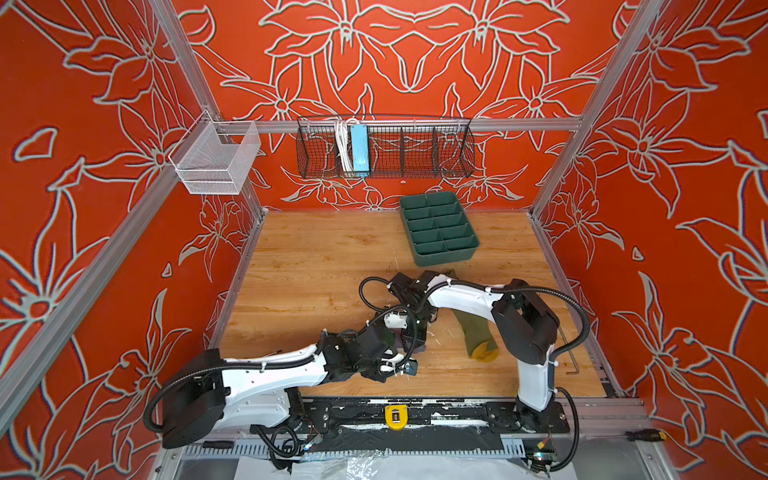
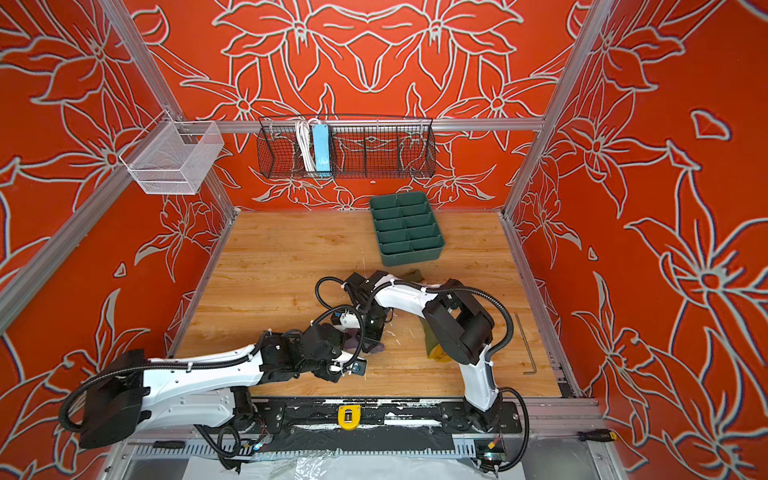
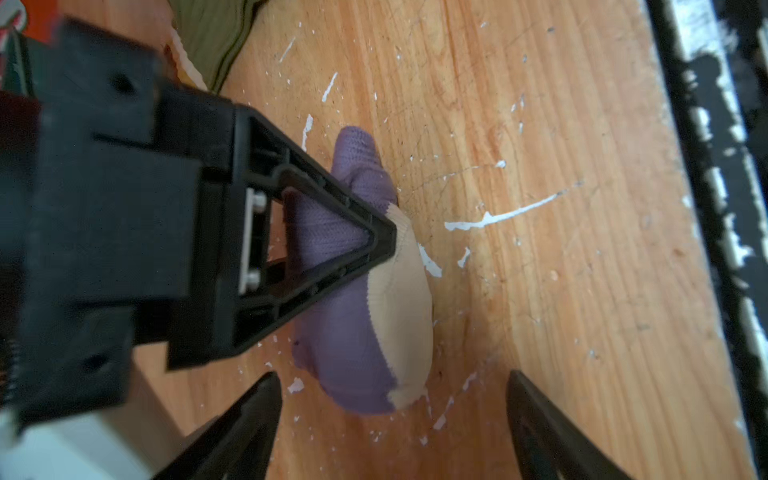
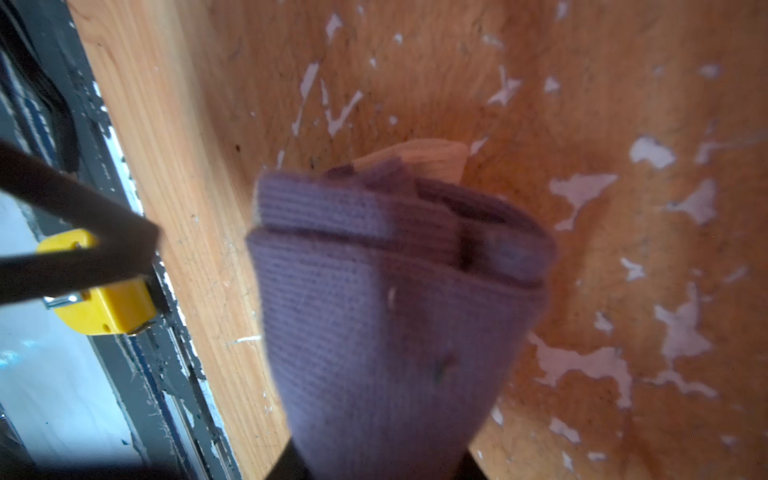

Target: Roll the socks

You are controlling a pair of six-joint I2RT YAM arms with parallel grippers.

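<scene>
Wrist views show the purple sock point(image 3: 340, 357) plainly, top views barely.

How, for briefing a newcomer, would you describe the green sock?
On the wooden table, look beneath the right arm, nearer than the green tray. The olive sock lies stretched there; its mustard toe distinguishes it from the bunched purple sock.

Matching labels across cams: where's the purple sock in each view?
In a top view: purple sock below centre, mostly hidden.
In a top view: the sock below centre again, mostly hidden.
Left wrist: mid-picture, pinched by the right gripper.
Right wrist: fills the middle.
Shared landmark: yellow block; absent from left wrist.
</scene>
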